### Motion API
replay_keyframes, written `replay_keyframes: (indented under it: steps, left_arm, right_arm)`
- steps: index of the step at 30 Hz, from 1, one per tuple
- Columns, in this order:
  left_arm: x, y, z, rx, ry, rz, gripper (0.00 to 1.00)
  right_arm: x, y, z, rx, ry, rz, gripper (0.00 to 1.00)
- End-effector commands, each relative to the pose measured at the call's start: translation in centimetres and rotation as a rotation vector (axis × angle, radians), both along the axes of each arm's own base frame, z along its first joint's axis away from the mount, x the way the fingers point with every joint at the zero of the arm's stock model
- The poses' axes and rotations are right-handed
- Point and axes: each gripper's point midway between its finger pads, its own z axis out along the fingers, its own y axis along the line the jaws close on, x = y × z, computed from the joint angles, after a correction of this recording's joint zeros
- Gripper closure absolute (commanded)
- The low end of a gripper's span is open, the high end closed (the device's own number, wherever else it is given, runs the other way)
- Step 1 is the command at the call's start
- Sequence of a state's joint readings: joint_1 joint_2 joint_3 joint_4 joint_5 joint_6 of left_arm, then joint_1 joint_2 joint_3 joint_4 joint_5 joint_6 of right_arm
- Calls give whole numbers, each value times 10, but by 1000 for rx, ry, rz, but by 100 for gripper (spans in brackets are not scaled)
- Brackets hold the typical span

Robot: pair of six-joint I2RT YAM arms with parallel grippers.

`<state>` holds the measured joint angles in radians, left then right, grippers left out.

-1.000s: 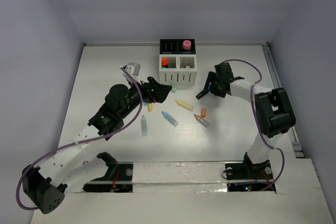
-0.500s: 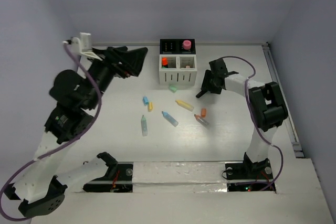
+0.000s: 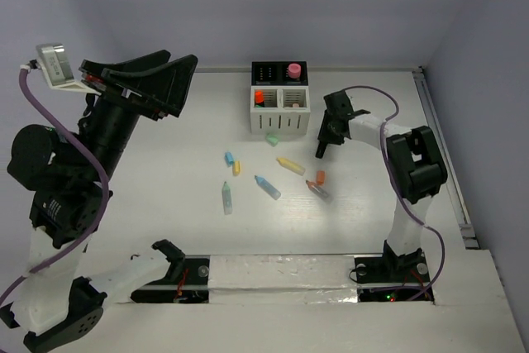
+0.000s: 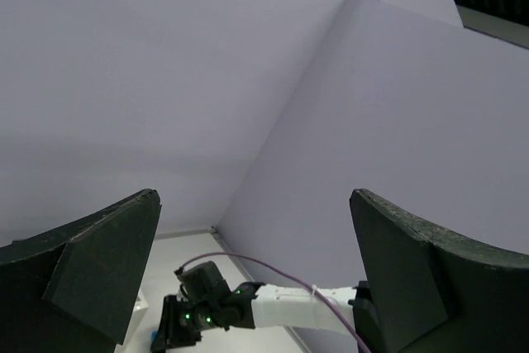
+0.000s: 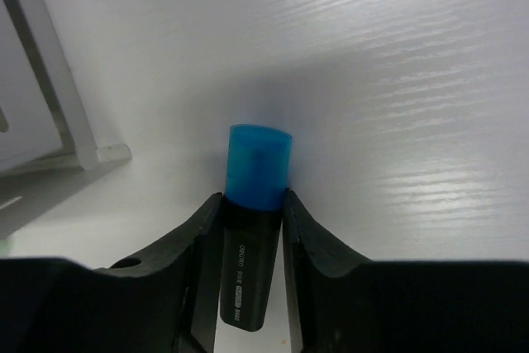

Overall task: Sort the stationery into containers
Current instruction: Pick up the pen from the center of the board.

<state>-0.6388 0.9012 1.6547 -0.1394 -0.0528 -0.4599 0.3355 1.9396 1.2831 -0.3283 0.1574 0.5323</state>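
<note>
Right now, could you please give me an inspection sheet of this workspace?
Surface: white table, no spills seen.
Job's things: organizer at the far side, holding an orange-capped item and a pink-capped item; yellow highlighter, blue highlighter, green highlighter and a few smaller pieces loose on the table.
Clutter: nothing seen.
Grippers: left gripper open, raised, empty; right gripper shut on a blue-capped marker beside the organizer.
Cables: purple cable looped along each arm.
Surroundings: plain pale walls.
</note>
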Motion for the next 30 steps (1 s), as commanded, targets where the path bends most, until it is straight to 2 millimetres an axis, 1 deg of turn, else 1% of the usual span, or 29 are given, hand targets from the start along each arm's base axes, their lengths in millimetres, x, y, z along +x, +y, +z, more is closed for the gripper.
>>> replay_keyframes:
  steps: [1, 2, 3, 4, 5, 9, 10, 12, 13, 16, 17, 18, 19, 20, 23, 24, 26, 27, 28, 30]
  left_arm:
    - [1, -7, 0, -17, -7, -32, 1]
    - [0, -7, 1, -17, -14, -35, 1]
    - [1, -6, -1, -17, -12, -29, 1]
    - [3, -6, -2, -16, -7, -21, 1]
    - [2, -4, -2, -12, -4, -15, 1]
    - [4, -3, -2, -17, -13, -3, 1]
    - [4, -4, -2, -15, -11, -7, 1]
    - [8, -8, -6, -8, 10, -14, 1]
    - [7, -11, -7, -2, 3, -32, 1]
    - [9, -2, -10, -17, 2, 19, 1]
    - [9, 0, -11, -17, 5, 25, 1]
    - [9, 0, -11, -18, 1, 23, 1]
    - [8, 0, -10, -21, 1, 21, 1]
    - [11, -2, -12, -13, 13, 23, 1]
    - [11, -10, -14, -4, 18, -12, 1]
    - [12, -8, -16, -11, 23, -2, 1]
    - [10, -5, -14, -25, 10, 1, 1]
    - [11, -5, -11, -24, 2, 3, 1]
    - [12, -8, -12, -15, 1, -7, 1]
    - [19, -17, -20, 7, 48, -25, 1]
  right_arm:
    - [5, 7, -14, 8, 19, -8, 70]
    - [6, 8, -16, 9, 21, -9, 74]
    - [7, 8, -19, 11, 23, -9, 84]
    - [9, 9, -19, 17, 15, -18, 88]
    - [10, 9, -18, 23, 6, -27, 90]
    - [23, 14, -1, 76, -74, -63, 95]
    - [29, 16, 13, 98, -115, -76, 95]
    - [31, 16, 22, 108, -147, -91, 95]
    - [35, 14, 37, 114, -189, -104, 95]
    - [35, 8, 53, 114, -234, -133, 96]
    - [35, 8, 70, 129, -268, -134, 96]
    - [32, 6, 74, 129, -281, -137, 96]
    - [32, 5, 85, 134, -304, -141, 95]
    - [28, 2, 99, 137, -331, -142, 95]
    - [20, -5, 115, 128, -365, -140, 96]
    - [17, -6, 130, 138, -398, -139, 96]
    - [13, -6, 143, 153, -423, -128, 96]
    - [9, -6, 157, 169, -455, -117, 96]
    - [8, -5, 166, 181, -480, -107, 95]
    - [2, -3, 180, 201, -512, -84, 95]
